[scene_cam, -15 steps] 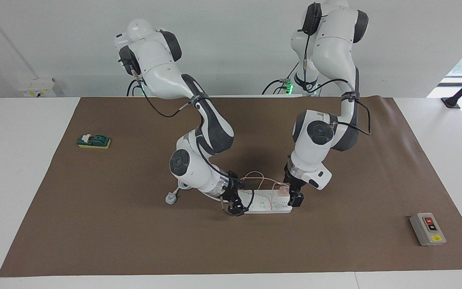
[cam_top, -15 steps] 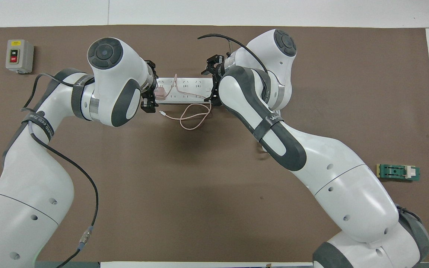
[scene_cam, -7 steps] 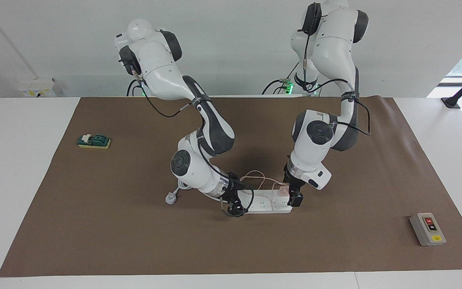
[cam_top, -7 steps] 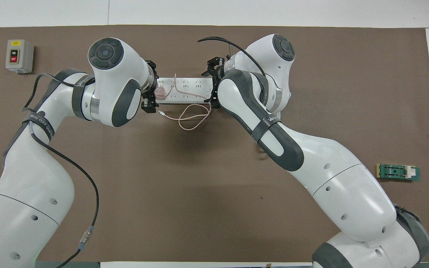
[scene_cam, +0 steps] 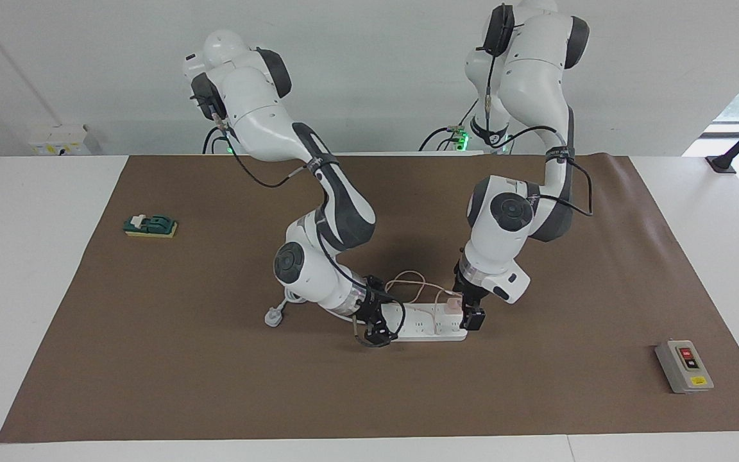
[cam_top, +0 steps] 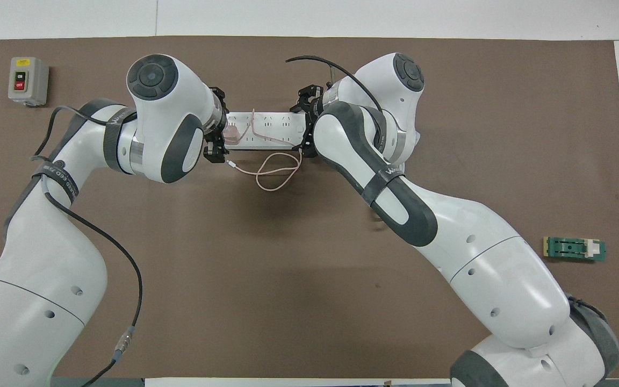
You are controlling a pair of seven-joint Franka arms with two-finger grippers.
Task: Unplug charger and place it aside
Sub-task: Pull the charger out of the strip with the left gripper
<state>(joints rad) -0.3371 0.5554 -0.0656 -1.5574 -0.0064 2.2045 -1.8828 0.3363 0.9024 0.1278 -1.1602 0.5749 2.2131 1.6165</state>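
Note:
The pale-pink charger (scene_cam: 453, 303) sits plugged into the white power strip (scene_cam: 426, 324) at the strip's end toward the left arm. It also shows in the overhead view (cam_top: 230, 131), on the strip (cam_top: 269, 131). Its thin pink cable (cam_top: 271, 174) crosses the strip and loops on the mat on the side nearer to the robots. My left gripper (scene_cam: 469, 309) is low at the charger, right against it (cam_top: 216, 134). My right gripper (scene_cam: 373, 324) is low at the strip's other end, straddling it (cam_top: 305, 124).
The strip's thick white cord ends in a plug (scene_cam: 272, 316) on the mat toward the right arm's end. A grey switch box (scene_cam: 684, 366) lies toward the left arm's end. A green block (scene_cam: 150, 226) lies toward the right arm's end. A brown mat (scene_cam: 215, 385) covers the table.
The right arm's elbow has shifted slightly, and the pink cable loop has moved a little on the mat. Both grippers stay at the ends of the strip.

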